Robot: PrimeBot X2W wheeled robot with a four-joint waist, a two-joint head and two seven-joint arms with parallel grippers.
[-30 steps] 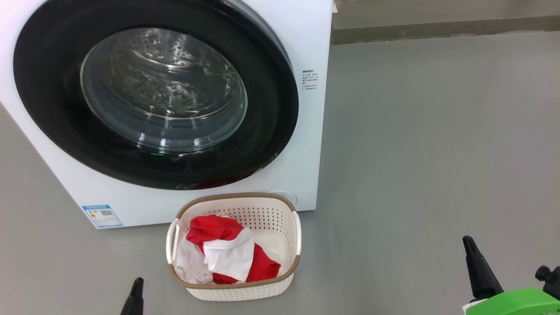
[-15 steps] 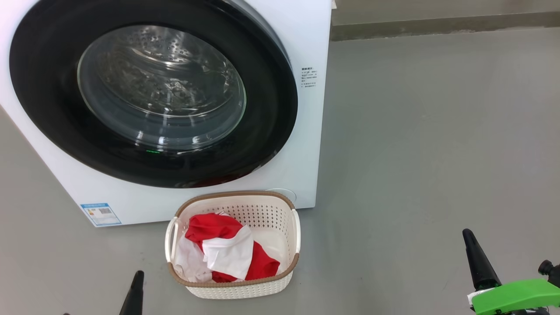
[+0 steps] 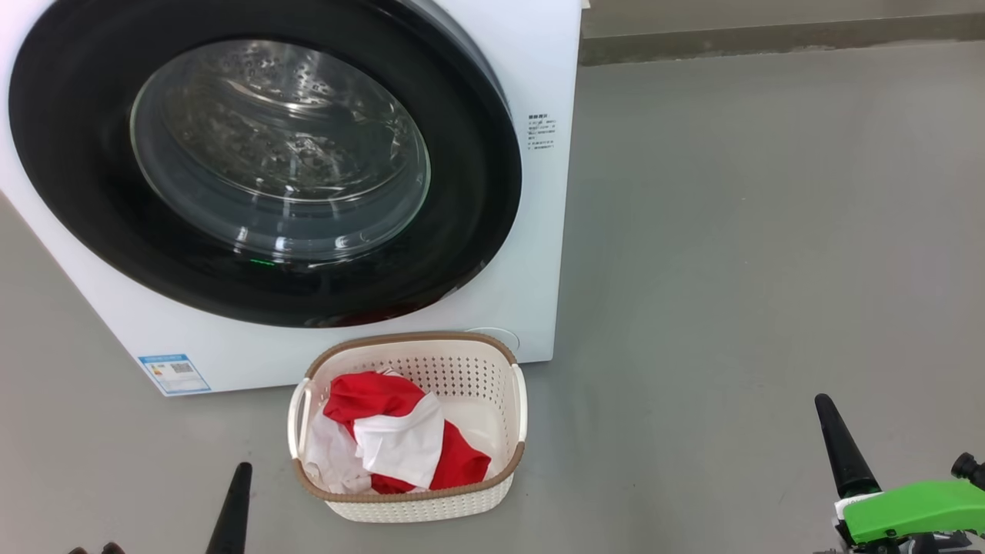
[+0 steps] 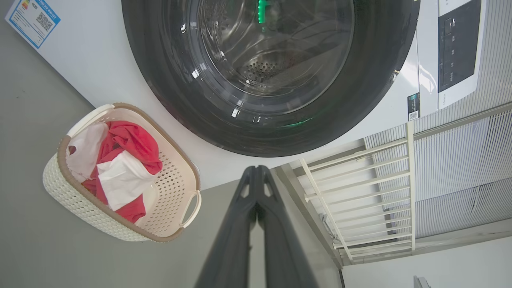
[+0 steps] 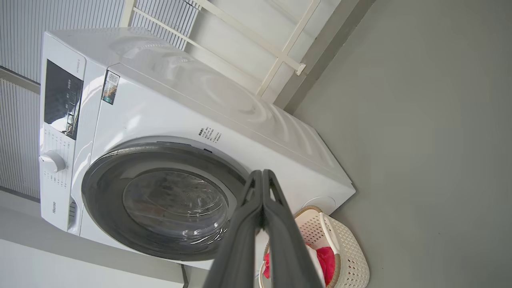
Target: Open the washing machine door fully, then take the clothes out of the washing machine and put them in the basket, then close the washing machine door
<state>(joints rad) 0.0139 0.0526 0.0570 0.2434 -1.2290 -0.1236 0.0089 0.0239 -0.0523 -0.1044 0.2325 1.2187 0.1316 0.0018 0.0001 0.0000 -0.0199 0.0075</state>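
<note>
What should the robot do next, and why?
Probably just stop and rest. The washing machine door looks closed, the clothes lie in the basket, and the left claw and right claw are shut, holding nothing, so nothing seems left.

- White washing machine (image 3: pixel 542 69), upper left of frame; washing machine door (image 3: pixel 77 200), glossy black rim, sits closed.
- Cream basket (image 3: pixel 415 508), lower centre, holds red-and-white clothes (image 3: pixel 377 400).
</note>
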